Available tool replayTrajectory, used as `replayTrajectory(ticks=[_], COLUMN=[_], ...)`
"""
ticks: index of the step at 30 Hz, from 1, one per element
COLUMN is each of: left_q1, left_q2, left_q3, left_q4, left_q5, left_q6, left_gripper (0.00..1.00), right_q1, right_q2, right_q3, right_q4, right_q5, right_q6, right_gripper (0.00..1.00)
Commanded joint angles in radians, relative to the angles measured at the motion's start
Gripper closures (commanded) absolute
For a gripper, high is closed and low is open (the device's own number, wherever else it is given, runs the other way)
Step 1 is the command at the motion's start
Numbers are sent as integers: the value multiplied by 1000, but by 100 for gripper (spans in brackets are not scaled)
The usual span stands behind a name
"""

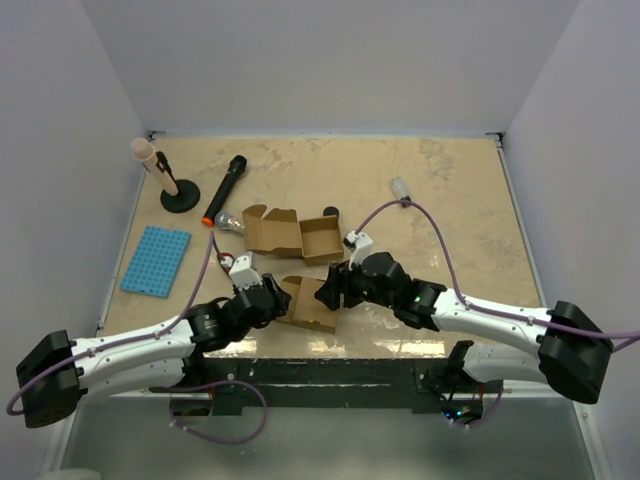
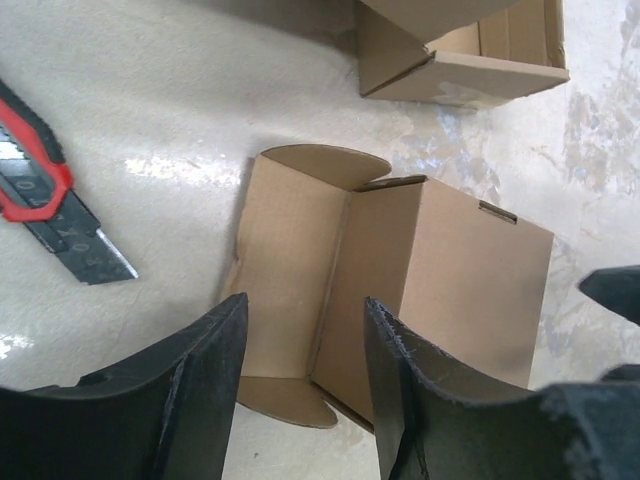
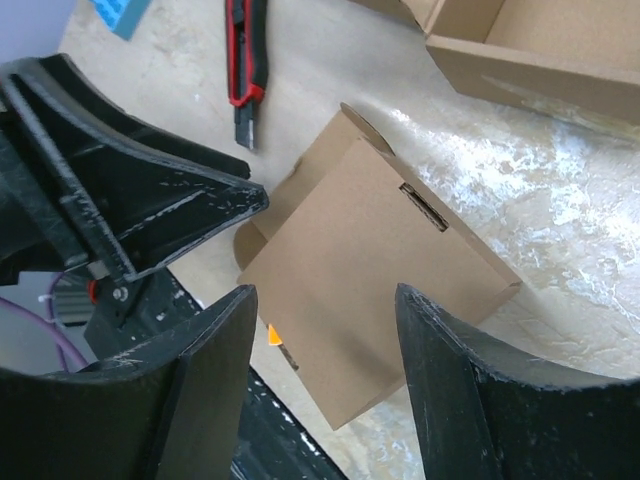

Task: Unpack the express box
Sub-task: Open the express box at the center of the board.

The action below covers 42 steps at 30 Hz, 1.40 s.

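The pale surface (image 1: 450,230) carries an open box (image 1: 275,235) at its middle, flaps spread. Nearer, by the near edge, a small box (image 1: 305,305) lies flat between the two hands, with a rounded end flap hanging loose. The left hand (image 2: 305,305) hangs over its left part, fingers apart and gripping nothing. The right hand (image 3: 325,295) hovers over its right part, fingers a little wider apart and holding nothing. A blue mat (image 1: 156,261) lies at the left. A red and black knife (image 2: 45,205) lies near the small box, blade showing.
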Motion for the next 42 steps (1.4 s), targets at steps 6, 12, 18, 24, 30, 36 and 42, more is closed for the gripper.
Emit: replayTrajectory(ticks=[6, 12, 18, 24, 30, 36, 42], left_q1=[3, 3, 3, 3, 3, 4, 4], left_q2=[47, 158, 130, 124, 31, -9, -5], left_q3=[8, 51, 27, 50, 57, 57, 43], left_q4=[146, 160, 193, 131, -19, -93, -98], left_q5=[68, 108, 100, 68, -27, -87, -82], left_q6=[83, 117, 117, 106, 42, 11, -4], left_gripper=[46, 51, 53, 52, 47, 45, 39], right_q1=[6, 6, 5, 6, 6, 6, 6], right_q2=[27, 39, -42, 49, 68, 92, 106], right_q3=[89, 77, 46, 50, 26, 17, -36], right_q4=[-169, -225, -188, -185, -260, -370, -422], right_q5=[155, 169, 175, 132, 161, 152, 115], right_q6=[48, 53, 64, 48, 143, 206, 251], right_gripper=[40, 49, 51, 55, 58, 59, 59])
